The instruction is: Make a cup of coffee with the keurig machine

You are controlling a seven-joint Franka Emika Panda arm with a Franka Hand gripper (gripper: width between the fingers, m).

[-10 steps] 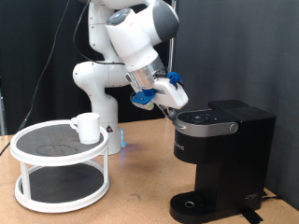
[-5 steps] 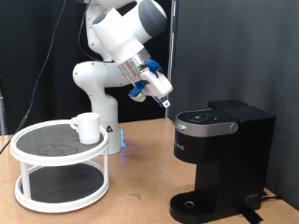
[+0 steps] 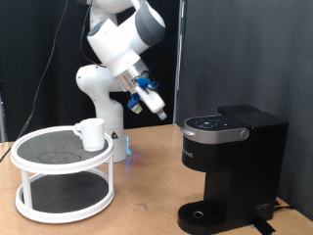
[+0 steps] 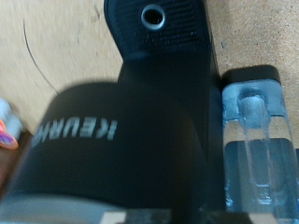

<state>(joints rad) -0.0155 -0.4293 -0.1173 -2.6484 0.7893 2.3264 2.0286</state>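
Observation:
The keurig machine (image 3: 231,164) stands at the exterior view's right with its lid down. In the wrist view I look down on its lid (image 4: 79,135), its drip tray (image 4: 155,19) and its clear water tank (image 4: 252,140). The white cup (image 3: 91,133) stands on the top tier of a round two-tier stand (image 3: 59,162) at the exterior view's left. My gripper (image 3: 160,111) hangs in the air between the cup and the machine, above and to the left of the lid. Its fingers look shut and hold nothing.
The robot's white base (image 3: 98,88) stands behind the stand. A dark curtain (image 3: 245,49) hangs behind the machine. The wooden table (image 3: 147,196) lies bare between the stand and the machine.
My gripper has moved off the front of the machine's lid and swung to the exterior view's left. The cup and the machine have not moved.

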